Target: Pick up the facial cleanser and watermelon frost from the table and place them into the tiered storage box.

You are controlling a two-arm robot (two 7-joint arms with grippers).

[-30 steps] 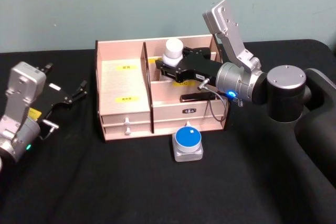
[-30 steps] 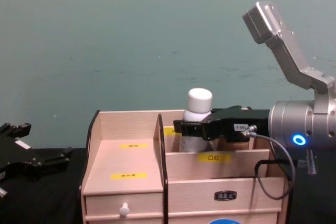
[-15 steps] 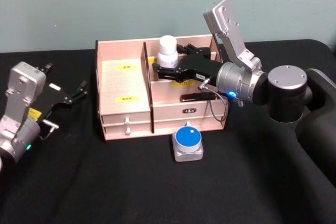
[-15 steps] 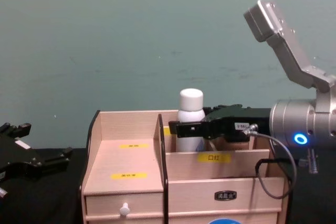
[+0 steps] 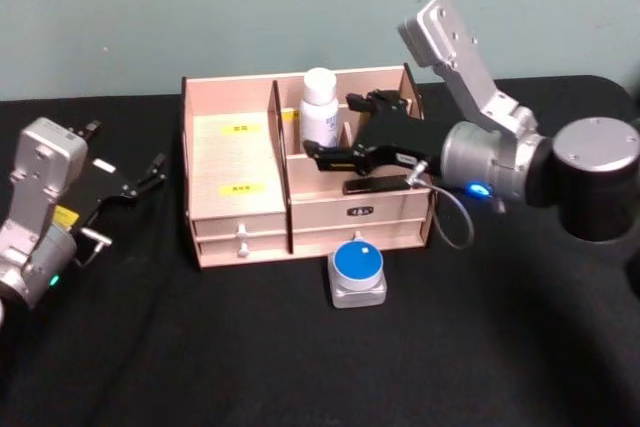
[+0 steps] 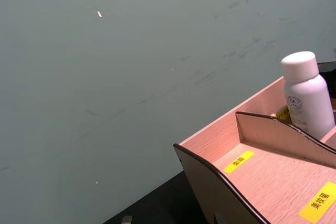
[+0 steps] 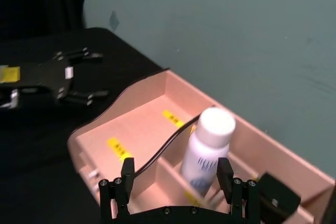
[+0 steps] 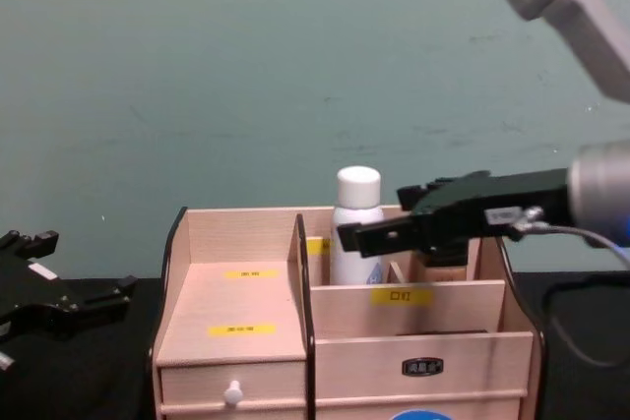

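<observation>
Tiered storage box (image 5: pixel 240 215): pale wood with dark edges, standing at the back middle of the black tabletop (image 5: pixel 300 367). A tall divider splits it into a left section with a flat stepped top and a right section of stepped compartments. Low drawers run along the front.

Right arm: reaches in from the right over the box's right section. Right claw (image 7: pixel 176 163): black, jaws spread wide, level with the lower half of the facial cleanser. One finger shows on either side of the bottle and both stand apart from it, so nothing is gripped.

Left claw (image 7: pixel 103 74): black, jaws apart and empty, parked at the left of the tabletop, well apart from the box.

Facial cleanser (image 5: pixel 320 117): white bottle with a white cap, upright in the rear compartment of the right section, just beside the divider.

Watermelon frost (image 5: pixel 357 269): small squarish silver case with a round blue top. It lies on the tabletop just in front of the right-hand drawers, outside the box.

Yellow labels (image 5: pixel 240 188): small strips on the stepped surfaces.

White knob (image 5: pixel 240 238): on a left drawer front.
</observation>
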